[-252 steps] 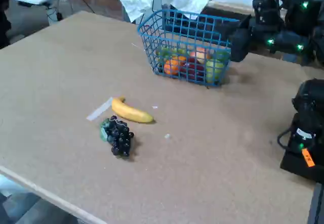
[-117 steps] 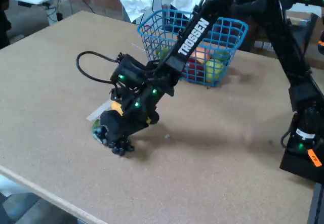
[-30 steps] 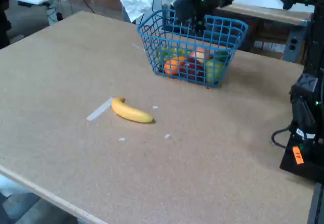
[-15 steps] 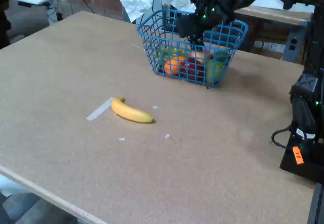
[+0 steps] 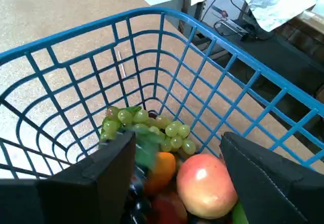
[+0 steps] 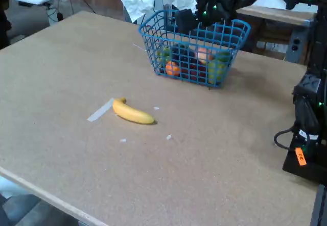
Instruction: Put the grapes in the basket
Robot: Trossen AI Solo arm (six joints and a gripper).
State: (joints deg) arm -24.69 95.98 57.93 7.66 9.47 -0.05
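Down between the spread jaws of the tool (image 5: 174, 176), the dark grapes (image 5: 135, 196) sit low at the left jaw, green leaf on top, among the fruit in the blue basket (image 5: 212, 72). Jaws stand wide apart and grip nothing, so this looks like the release step, the drop all but made. Beyond the tool lie green grapes (image 5: 152, 127); just below it, an apple (image 5: 205, 183) and an orange (image 5: 161, 169). Next move, by my reckoning: lift straight up, clear of the rim, without snagging the wire.
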